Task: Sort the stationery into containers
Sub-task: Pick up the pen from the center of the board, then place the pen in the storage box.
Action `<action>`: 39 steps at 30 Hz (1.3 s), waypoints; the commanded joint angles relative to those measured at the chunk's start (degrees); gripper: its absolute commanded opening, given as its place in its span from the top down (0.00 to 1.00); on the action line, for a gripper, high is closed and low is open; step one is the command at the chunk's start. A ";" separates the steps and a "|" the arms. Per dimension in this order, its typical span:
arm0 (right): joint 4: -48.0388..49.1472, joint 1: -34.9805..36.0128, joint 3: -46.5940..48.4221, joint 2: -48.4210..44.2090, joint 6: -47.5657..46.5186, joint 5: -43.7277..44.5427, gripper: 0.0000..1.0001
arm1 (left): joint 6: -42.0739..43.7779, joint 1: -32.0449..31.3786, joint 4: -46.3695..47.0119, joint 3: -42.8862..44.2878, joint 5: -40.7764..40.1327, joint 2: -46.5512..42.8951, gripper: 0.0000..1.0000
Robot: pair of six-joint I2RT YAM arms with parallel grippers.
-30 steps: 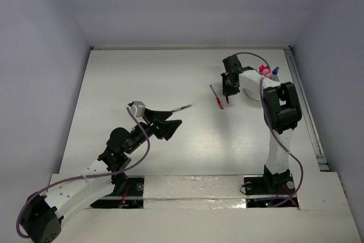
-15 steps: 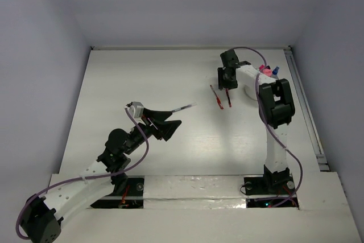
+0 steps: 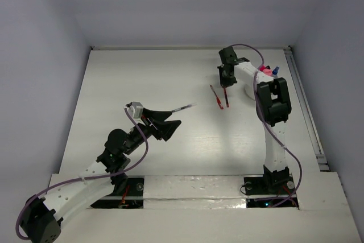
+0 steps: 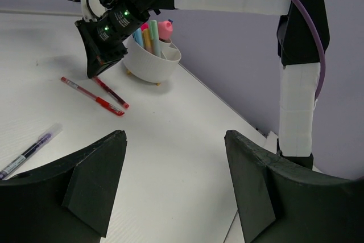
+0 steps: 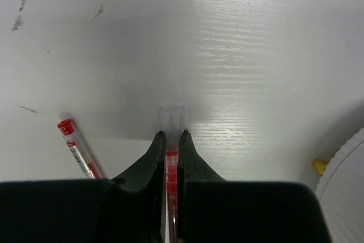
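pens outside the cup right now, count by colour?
Red: 2, the loose red pen and the gripped red pen, which is clamped in the right end effector
Purple-and-clear: 1, the purple-and-clear pen
Total: 3

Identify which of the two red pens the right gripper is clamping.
The red pen nearer the white cup, pinched in the right gripper; the other red pen lies free beside it.

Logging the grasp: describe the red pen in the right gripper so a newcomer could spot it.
Find the white cup at far right. Of two beside it, the nearer red pen, unlike the free red pen, is pinched by the right gripper.
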 commanded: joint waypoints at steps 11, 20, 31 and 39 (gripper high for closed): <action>39.64 0.15 -32.18 -42.85 6.03 8.48 1.00 | 0.39 0.08 2.86 -0.54 0.38 0.27 0.33; 62.41 -3.53 -51.17 -55.38 3.58 35.21 1.00 | 0.48 0.08 2.60 -0.54 0.29 -0.25 0.33; 64.72 -16.36 -50.05 -50.47 7.09 37.09 1.00 | 0.57 0.08 2.25 -0.63 0.20 -1.31 0.33; 67.80 -16.99 -49.26 -43.09 4.01 37.62 1.00 | 0.57 0.08 2.16 -0.71 0.20 -1.57 0.33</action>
